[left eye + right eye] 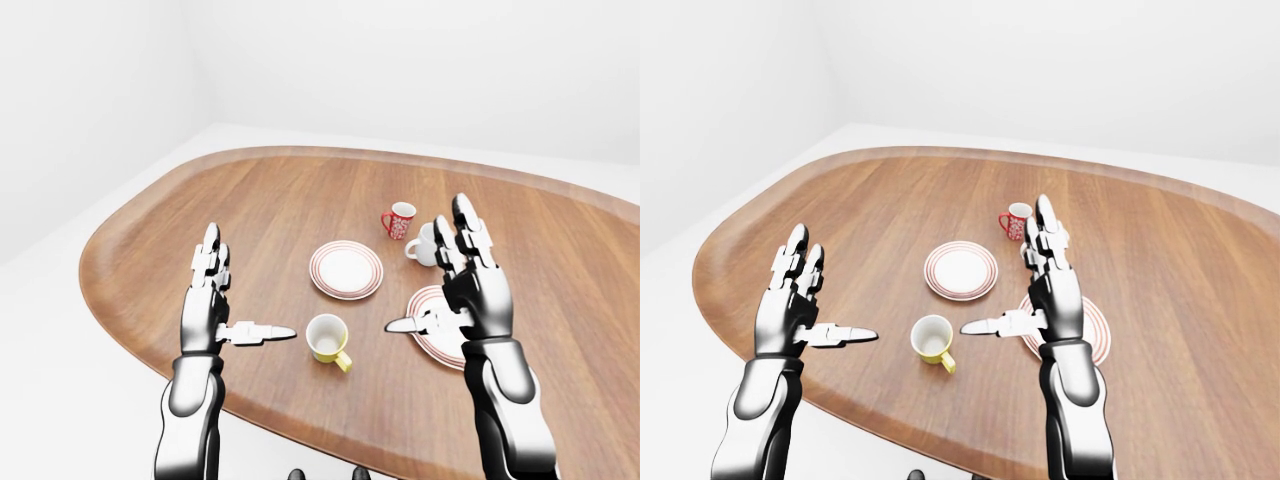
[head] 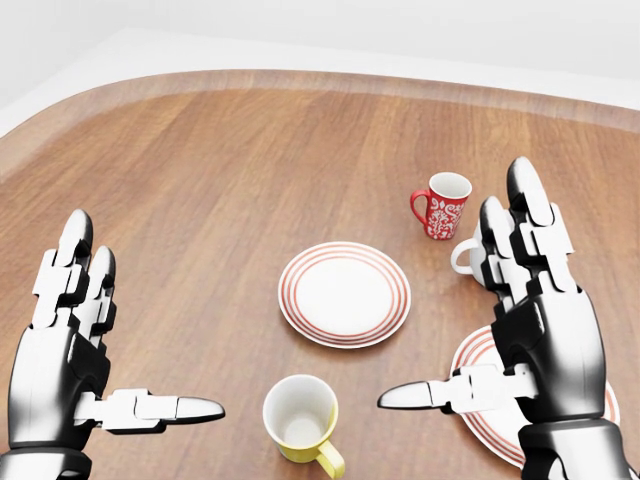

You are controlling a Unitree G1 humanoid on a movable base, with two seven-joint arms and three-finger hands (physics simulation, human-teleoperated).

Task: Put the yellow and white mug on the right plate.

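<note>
The right hand point(image 2: 500, 330) was held upright above the table point(image 2: 200, 200), fingers extended and spread wide, thumb pointing toward the left of the head view. It held nothing. The left hand point(image 2: 90, 350) mirrored this posture at the left edge of the head view, also spread wide and empty, thumb pointing right.

The yellow and white mug point(image 2: 300, 417) stood upright on the table at the bottom of the head view, between the two thumbs and slightly below them. Its handle pointed toward the lower right. Neither hand touched the mug; it lay nearer the right thumb tip than the left.

The right plate point(image 2: 480, 415), red-rimmed, lay on the table beneath the right hand, which covered most of it. The mug stood to the left of this plate, apart from it.

A second red-rimmed plate point(image 2: 344, 294) lay above the mug near the view's centre. A red patterned mug point(image 2: 443, 205) stood above and to the right of it. A white mug point(image 1: 424, 245) stood beside the red one, largely hidden by the right fingers.
</note>
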